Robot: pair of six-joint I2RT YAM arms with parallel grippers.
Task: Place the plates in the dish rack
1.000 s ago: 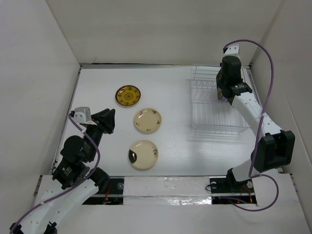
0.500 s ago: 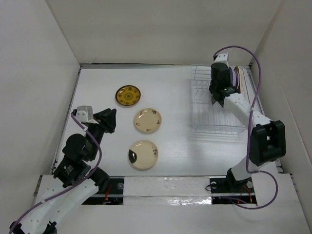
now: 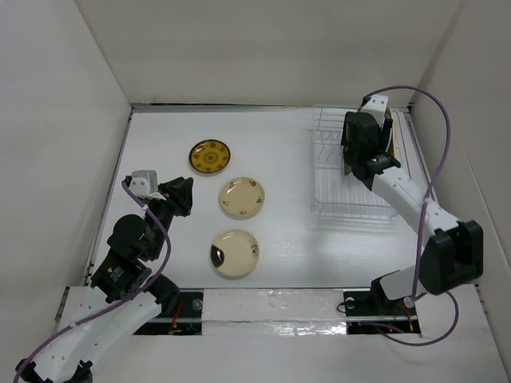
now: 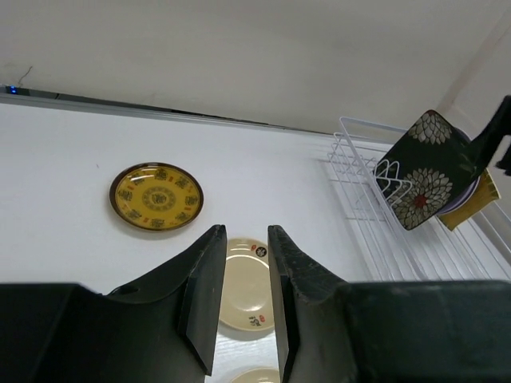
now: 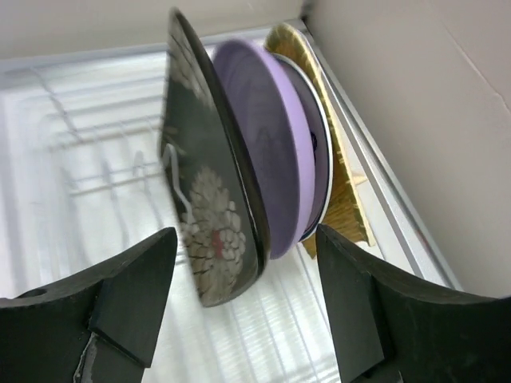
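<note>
**Changed since a second ago:** the right gripper (image 5: 243,239), then pinched narrow above the dish rack (image 3: 335,171), now stands spread wide. The left arm and the three plates on the table (image 3: 295,231) are placed as before.

**Item 1, left gripper (image 4: 246,235).** Held above the left side of the table, pointing toward the far wall. Its fingers are partly apart, with a narrow gap between them and nothing in it.

**Item 2, dark-yellow patterned plate (image 3: 210,156).** Round, lying flat on the table, the farthest of the three loose plates.

**Item 3, far cream plate (image 3: 242,197).** Round, lying flat, nearer than and just right of item 2. It is seen through the gap between the left fingers in the left wrist view.

**Item 4, near cream plate (image 3: 235,253).** Round, lying flat, nearest to the arm bases, apart from item 3.

**Item 5, dish rack.** White wire, on the right side of the table. Its near part holds only prongs.

**Item 6, black square plate (image 5: 209,199).** White flowers. It stands on edge and tilted among the prongs at the far right end of the rack.

**Item 7, lavender plate (image 5: 275,152).** Round, on edge, just behind item 6.

**Item 8, mustard plate (image 5: 342,203).** On edge, behind item 7, closest to the right wall.

**Item 9, right gripper.** Positioned over items 6 to 8, with one finger on either side of the stack and clear of it, gripping nothing.
</note>
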